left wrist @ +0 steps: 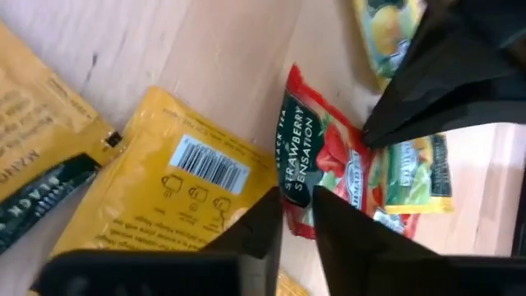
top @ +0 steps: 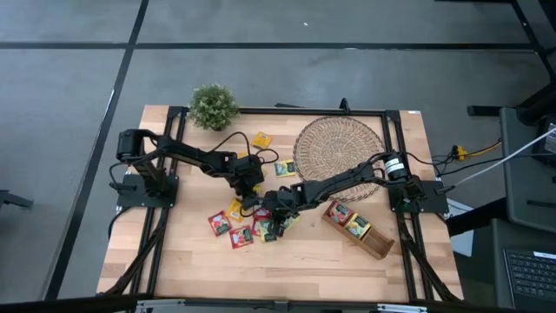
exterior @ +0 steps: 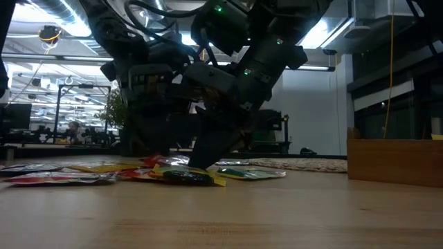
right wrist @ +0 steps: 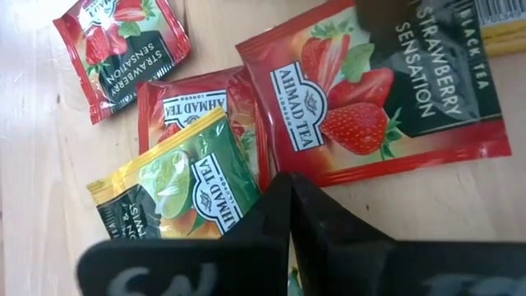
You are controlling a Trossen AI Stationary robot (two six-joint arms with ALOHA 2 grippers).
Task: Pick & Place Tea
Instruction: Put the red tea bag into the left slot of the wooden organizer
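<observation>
Sachets (top: 241, 224) lie scattered mid-bench, clear of the tray (top: 358, 229), awaiting pickup. Left gripper (top: 247, 193) narrows beside a red sachet (left wrist: 322, 160), grip uncertain; right gripper (top: 276, 228) hovers clenched on the sachet's edge, over them.

The table (top: 304, 261) is pale wood planks with a black frame (top: 287, 111) round its edge. It stands on a grey floor (top: 69, 96) crossed by dark lines. Right of the table, cables (top: 486, 156) run across the floor to dark furniture (top: 530, 174), with a keyboard (top: 530, 274) near it. Beyond the table, the low view shows a large hall with rows of bright ceiling lights (exterior: 48, 66), a white wall (exterior: 315, 111) and a dark column (exterior: 342, 97). A person (exterior: 71, 130) sits at a desk far off, left of the table.
</observation>
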